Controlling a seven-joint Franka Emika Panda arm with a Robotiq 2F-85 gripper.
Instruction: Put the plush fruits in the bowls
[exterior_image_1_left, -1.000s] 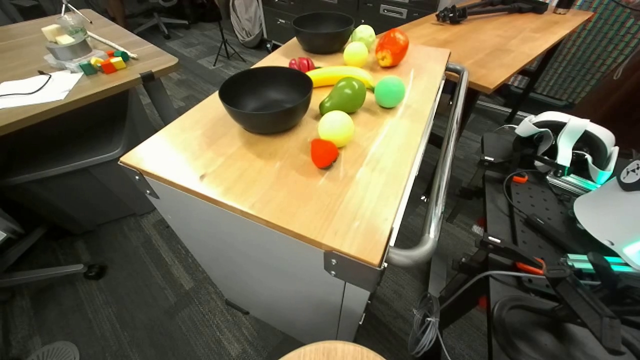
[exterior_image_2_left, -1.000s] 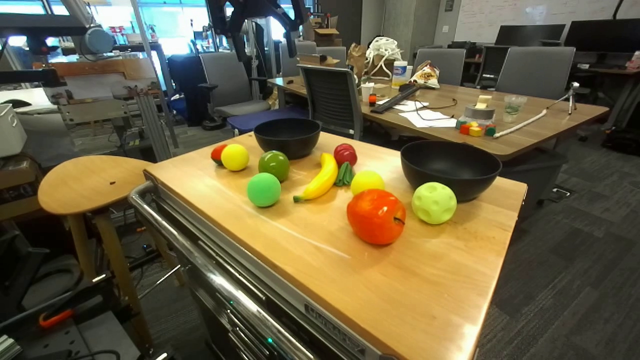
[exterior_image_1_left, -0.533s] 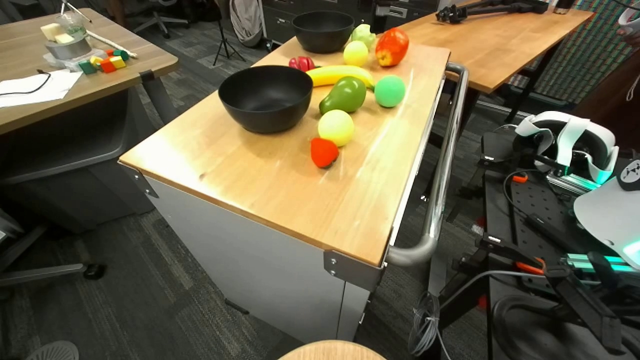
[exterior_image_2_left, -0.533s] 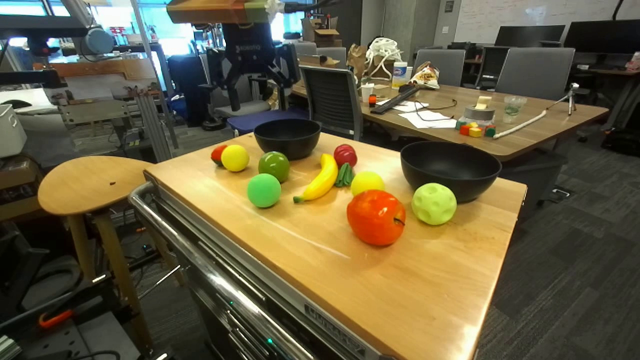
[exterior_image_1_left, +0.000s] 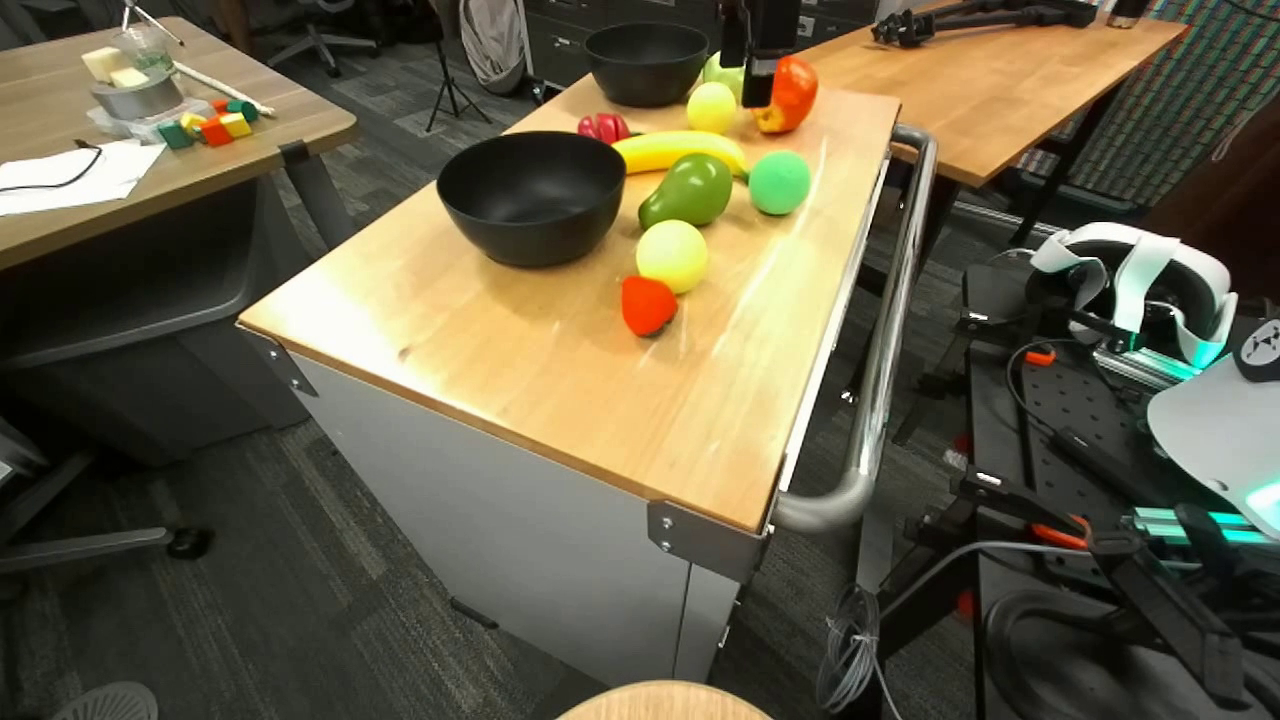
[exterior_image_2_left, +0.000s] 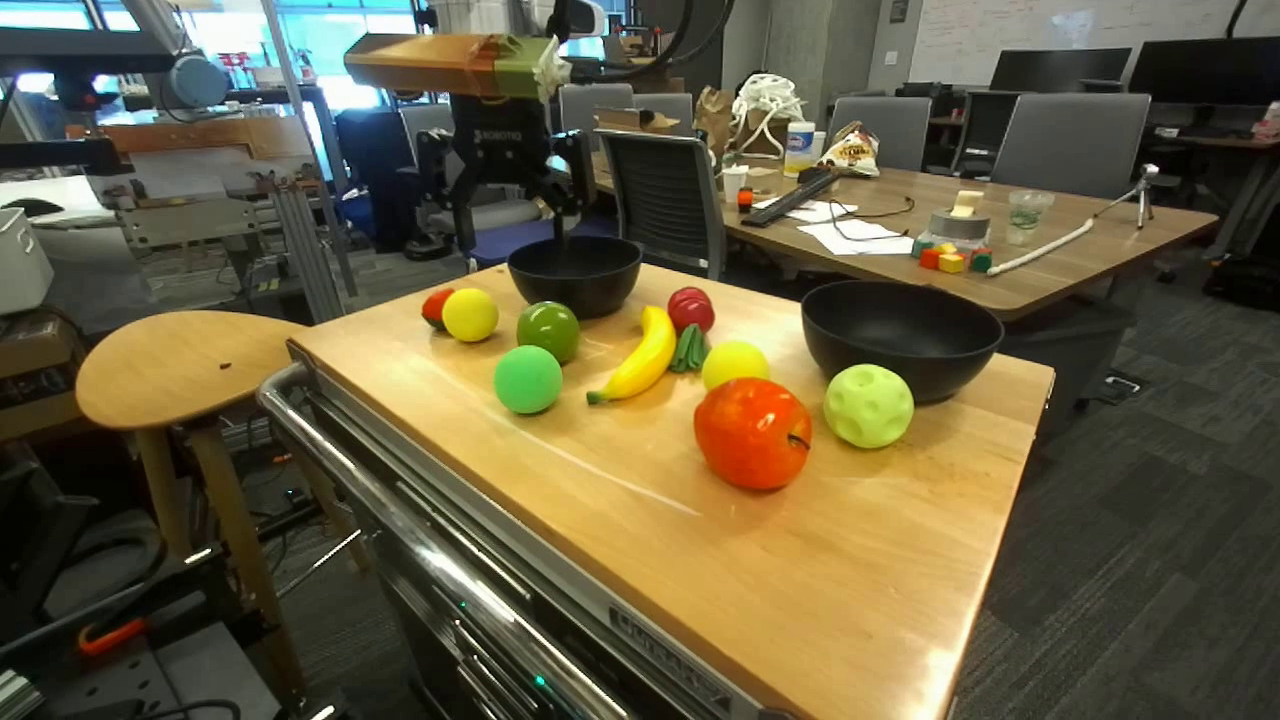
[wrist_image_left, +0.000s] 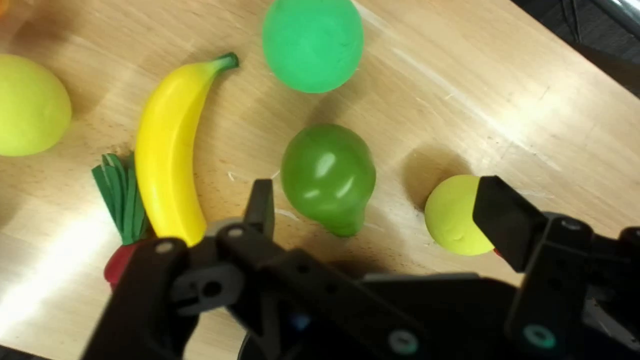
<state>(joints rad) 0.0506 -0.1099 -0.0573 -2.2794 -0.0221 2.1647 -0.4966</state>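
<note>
Much lower with the gripper (exterior_image_2_left: 513, 243) than a second ago: down from the upper edge of an exterior view, and now showing in both exterior views above the wooden tabletop (exterior_image_2_left: 850, 580). Spread wide at the fingers (wrist_image_left: 260, 207), with nothing pinched between.

Nearest the gap between the fingertips, below and slightly ahead in the wrist view: the dark green avocado (wrist_image_left: 328, 172). Farther ahead: the mint-green ball (wrist_image_left: 313, 45). Off to one side of the gripper, lower down: the banana (wrist_image_left: 170, 150), with the leafy red radish (wrist_image_left: 125, 195) just beside it, and beyond both a yellow-green ball (wrist_image_left: 30, 105). Below the opposite finger, partly covered by it in the wrist view: a yellow ball (wrist_image_left: 452, 220), touching or just beside the strawberry (exterior_image_1_left: 648, 305). Farthest out on the banana's side: the red-orange apple (exterior_image_2_left: 752, 434), the dimpled ball (exterior_image_2_left: 868, 406) and the far bowl (exterior_image_2_left: 940, 370). Past the avocado, away from the mint-green ball: the near bowl (exterior_image_2_left: 590, 290). Unmoved over that second, as far as visible: all of these.

For the task, probably now in the approach for a pick, most likely of the avocado, though not certain. With no fruit visible in either bowl, apparently everything left to do. Next, likely: lower further, straddle the avocado, then close.
</note>
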